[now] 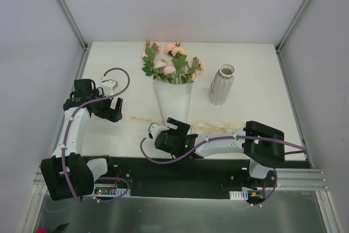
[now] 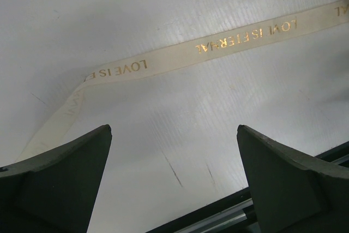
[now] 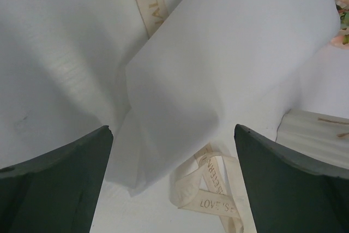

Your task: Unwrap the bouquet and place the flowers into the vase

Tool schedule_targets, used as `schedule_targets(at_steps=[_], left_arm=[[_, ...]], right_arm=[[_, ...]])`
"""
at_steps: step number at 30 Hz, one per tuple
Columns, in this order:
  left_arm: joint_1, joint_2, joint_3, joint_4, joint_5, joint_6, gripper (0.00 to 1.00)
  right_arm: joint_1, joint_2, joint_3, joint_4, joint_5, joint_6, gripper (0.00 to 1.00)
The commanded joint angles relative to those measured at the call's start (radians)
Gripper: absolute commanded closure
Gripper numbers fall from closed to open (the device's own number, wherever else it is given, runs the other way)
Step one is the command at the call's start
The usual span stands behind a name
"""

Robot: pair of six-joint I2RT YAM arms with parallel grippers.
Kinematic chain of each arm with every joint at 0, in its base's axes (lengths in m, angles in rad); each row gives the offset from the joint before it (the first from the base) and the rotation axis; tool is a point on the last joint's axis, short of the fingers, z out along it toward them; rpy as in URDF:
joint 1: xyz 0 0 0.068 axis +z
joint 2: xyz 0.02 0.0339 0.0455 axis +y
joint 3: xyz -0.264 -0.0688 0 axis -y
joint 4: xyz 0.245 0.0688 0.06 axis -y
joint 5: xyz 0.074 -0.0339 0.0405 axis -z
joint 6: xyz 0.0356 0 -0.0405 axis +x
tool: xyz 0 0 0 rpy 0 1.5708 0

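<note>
Bouquet [image 1: 173, 85] whole only overhead; ribbon [image 2: 229, 39] lettering legible only from wrists

The top camera is looking down from six o'clock, taking in the whole table [image 1: 256, 80]. The wrist cameras are hanging close over it, left at nine o'clock, right near six, the left facing between twelve and one, the right between ten and eleven, both sharing the ribbon [image 2: 218, 42].
</note>
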Motion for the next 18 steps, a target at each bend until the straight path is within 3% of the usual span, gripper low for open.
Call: schedule_targets(at_steps=[1, 9, 18], left_arm=[[-0.006, 0.016, -0.011, -0.012, 0.029, 0.027, 0.01], [-0.006, 0.013, -0.011, -0.012, 0.023, 0.036, 0.01], [-0.006, -0.015, -0.005, -0.012, 0.015, 0.037, 0.01]], right_arm=[[-0.039, 0.066, 0.047, 0.087, 0.056, -0.064, 0.03], [-0.057, 0.071, 0.063, 0.207, 0.144, -0.170, 0.03], [-0.014, -0.058, -0.009, 0.576, 0.329, -0.383, 0.03]])
